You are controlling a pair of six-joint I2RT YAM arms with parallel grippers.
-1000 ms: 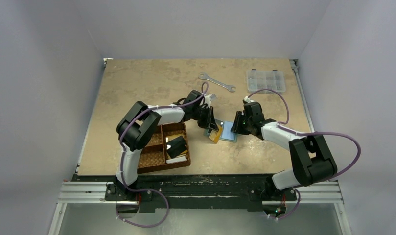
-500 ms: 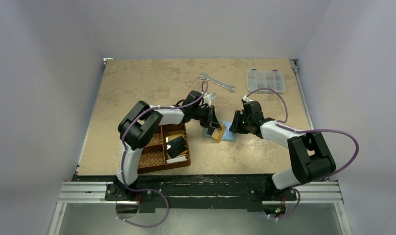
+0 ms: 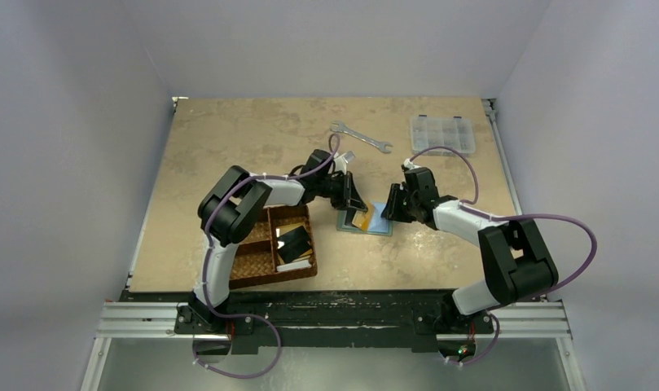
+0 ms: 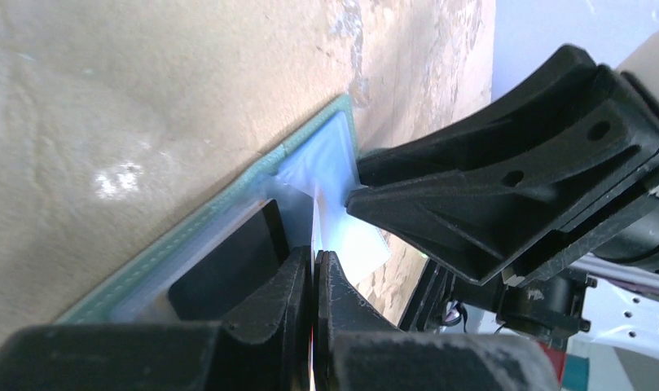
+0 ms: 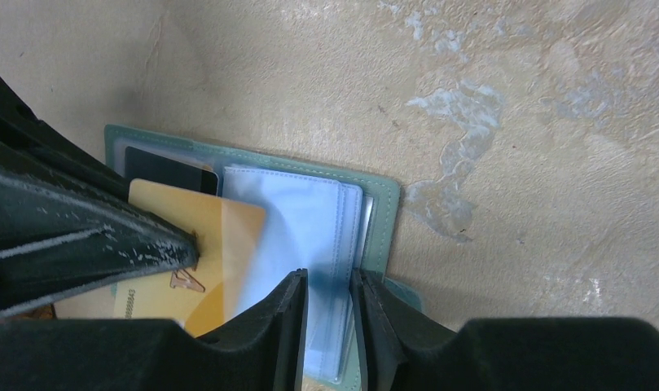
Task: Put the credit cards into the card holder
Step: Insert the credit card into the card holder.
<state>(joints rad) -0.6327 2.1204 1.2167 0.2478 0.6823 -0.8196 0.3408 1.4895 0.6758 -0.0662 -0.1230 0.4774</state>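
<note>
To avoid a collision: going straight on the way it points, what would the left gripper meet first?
Probably the card holder: its pale pocket lies right ahead of the left gripper, which holds the orange card. The right gripper pinches that pocket beyond.

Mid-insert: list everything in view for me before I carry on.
card holder: one, grey-green with blue-grey pockets, open at table centre
orange card: one, orange-yellow, lying partly over the open holder
black card: one, black, in a holder pocket beside the orange card
basket: one, brown woven, near left
basket cards: at least one black and one white, right compartment
wrench: one, silver, far centre
compartment box: one, clear, far right
table: one, tan
left gripper: black, shut on the orange card
right gripper: black, clamped on the holder's pocket leaves
</note>
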